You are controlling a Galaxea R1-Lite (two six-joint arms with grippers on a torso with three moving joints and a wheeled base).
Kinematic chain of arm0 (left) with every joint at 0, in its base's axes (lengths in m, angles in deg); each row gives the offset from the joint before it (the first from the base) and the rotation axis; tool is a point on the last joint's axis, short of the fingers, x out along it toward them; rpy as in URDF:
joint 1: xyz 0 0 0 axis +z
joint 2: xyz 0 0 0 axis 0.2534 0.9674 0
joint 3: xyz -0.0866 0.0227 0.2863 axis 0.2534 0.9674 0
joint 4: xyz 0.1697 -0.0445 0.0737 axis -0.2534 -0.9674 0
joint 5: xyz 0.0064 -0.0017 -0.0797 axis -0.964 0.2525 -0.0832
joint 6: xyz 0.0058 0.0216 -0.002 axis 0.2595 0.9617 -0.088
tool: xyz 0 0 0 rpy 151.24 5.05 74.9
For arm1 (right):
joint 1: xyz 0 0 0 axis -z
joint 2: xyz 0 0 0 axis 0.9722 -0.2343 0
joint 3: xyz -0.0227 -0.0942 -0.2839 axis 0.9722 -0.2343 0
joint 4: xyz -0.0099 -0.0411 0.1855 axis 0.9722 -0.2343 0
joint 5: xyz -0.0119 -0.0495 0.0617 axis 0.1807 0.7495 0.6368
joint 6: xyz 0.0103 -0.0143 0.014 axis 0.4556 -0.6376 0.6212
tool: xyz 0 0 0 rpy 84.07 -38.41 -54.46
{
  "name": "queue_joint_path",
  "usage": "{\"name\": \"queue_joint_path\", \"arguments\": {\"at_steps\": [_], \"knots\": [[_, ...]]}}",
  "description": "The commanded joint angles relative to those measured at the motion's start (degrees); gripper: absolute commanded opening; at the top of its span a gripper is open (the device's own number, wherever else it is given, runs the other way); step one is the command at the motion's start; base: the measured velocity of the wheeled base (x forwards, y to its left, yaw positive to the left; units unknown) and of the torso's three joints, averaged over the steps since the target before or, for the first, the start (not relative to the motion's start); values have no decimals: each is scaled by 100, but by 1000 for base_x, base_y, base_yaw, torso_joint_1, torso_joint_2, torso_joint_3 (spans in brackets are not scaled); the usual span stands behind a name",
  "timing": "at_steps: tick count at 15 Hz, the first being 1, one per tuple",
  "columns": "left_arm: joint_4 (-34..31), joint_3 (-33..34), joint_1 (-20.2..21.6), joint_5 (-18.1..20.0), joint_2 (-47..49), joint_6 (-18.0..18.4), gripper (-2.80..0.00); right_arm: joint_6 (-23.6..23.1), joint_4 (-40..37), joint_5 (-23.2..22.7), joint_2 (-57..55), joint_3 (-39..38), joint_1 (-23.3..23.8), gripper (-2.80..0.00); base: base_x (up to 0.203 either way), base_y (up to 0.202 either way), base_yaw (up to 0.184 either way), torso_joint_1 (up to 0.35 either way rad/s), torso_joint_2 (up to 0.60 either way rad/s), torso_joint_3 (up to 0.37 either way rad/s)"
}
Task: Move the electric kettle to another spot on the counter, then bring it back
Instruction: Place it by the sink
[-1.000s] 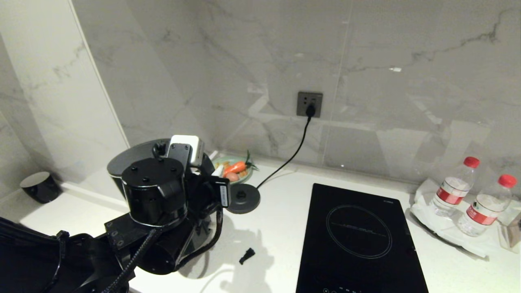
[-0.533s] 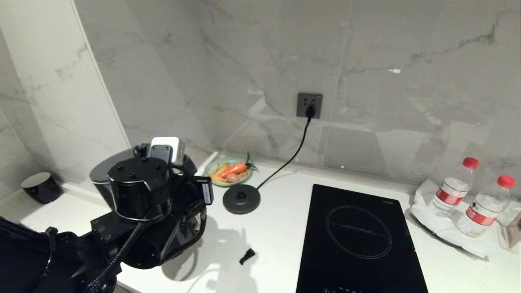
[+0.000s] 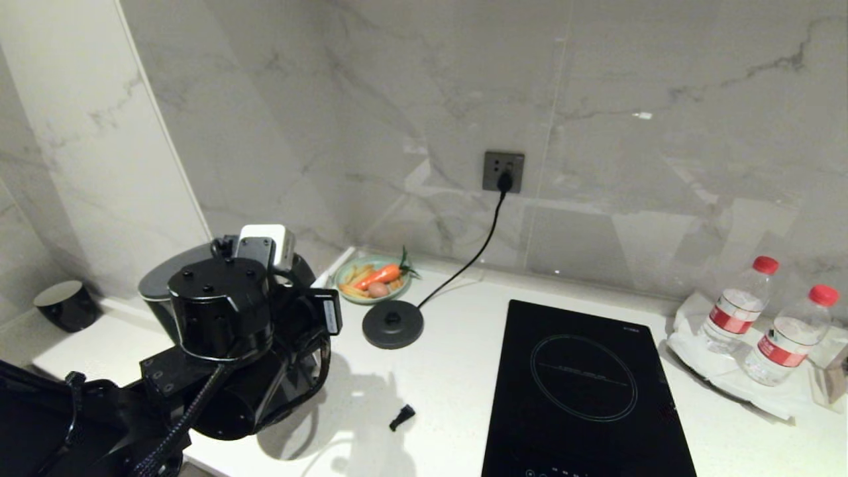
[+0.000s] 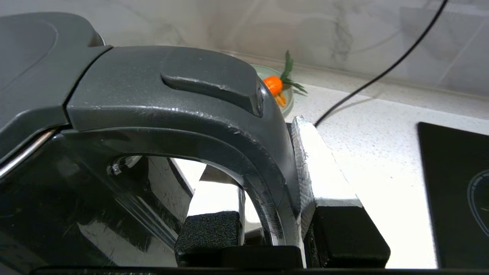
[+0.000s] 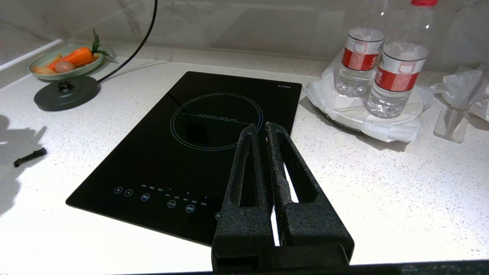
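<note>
The electric kettle [image 4: 57, 198] is glossy black with a dark-grey lid [image 3: 159, 281]. It is at the left of the white speckled counter [image 3: 450, 371], mostly hidden behind my left arm in the head view. My left gripper [image 4: 267, 168] is shut on the kettle's loop handle [image 4: 172, 99], one finger inside the loop and one outside it. Whether the kettle's bottom touches the counter is hidden. My right gripper [image 5: 261, 128] hangs shut and empty over the near edge of the cooktop, out of the head view.
The round black base disc [image 3: 393, 324] with its cord to the wall socket [image 3: 504, 170] sits right of the kettle. Behind it is a plate of vegetables [image 3: 374, 278]. Also here: a black glass cooktop [image 3: 583, 391], two water bottles [image 3: 739, 305], a small black cup [image 3: 66, 305] and a small black piece [image 3: 402, 417].
My left arm has carried the kettle leftward, away from the base disc and the plate. The right arm has not moved.
</note>
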Motion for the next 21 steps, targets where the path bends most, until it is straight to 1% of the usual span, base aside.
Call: {"name": "queue_joint_path", "arguments": {"at_steps": [1,21], "knots": [[24,-9,17,-50,-2,-4,-280,-1,0,-2,-5,0,0,-280,0,0,0,0,0,0],[24,167,26,-59,-204,-6,-280,-19,0,-2,-5,0,0,-280,0,0,0,0,0,0]]}}
